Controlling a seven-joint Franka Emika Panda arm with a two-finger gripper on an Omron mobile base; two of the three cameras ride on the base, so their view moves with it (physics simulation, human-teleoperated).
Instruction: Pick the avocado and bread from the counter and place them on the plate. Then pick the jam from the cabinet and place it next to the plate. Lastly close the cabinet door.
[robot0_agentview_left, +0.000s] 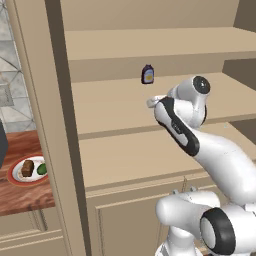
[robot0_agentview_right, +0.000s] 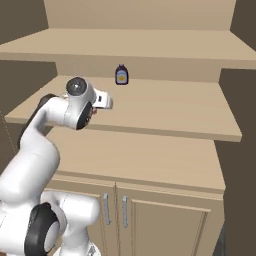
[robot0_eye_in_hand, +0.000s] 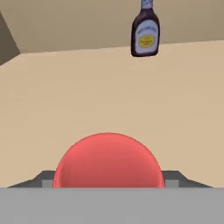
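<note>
The red jam (robot0_eye_in_hand: 108, 159) jar stands on the middle shelf of the cabinet (robot0_agentview_left: 115, 107), and my gripper (robot0_eye_in_hand: 108, 179) is shut on it, one finger tip pressed to each side. The hand (robot0_agentview_right: 102, 100) reaches in over that shelf's front left part. On the counter (robot0_agentview_left: 25, 200) to the left lies the plate (robot0_agentview_left: 14, 176), with the brown bread (robot0_agentview_left: 27, 168) and the green avocado (robot0_agentview_left: 42, 169) on it. The cabinet door (robot0_agentview_right: 239, 150) on the right stands open and shows its dark brown inside.
A dark bottle (robot0_eye_in_hand: 145, 33) with a pale label stands at the back of the same shelf (robot0_agentview_right: 121, 75), well beyond the jar. Another shelf runs above and a wider ledge below. Two short panelled lower doors (robot0_agentview_right: 160, 225) are shut.
</note>
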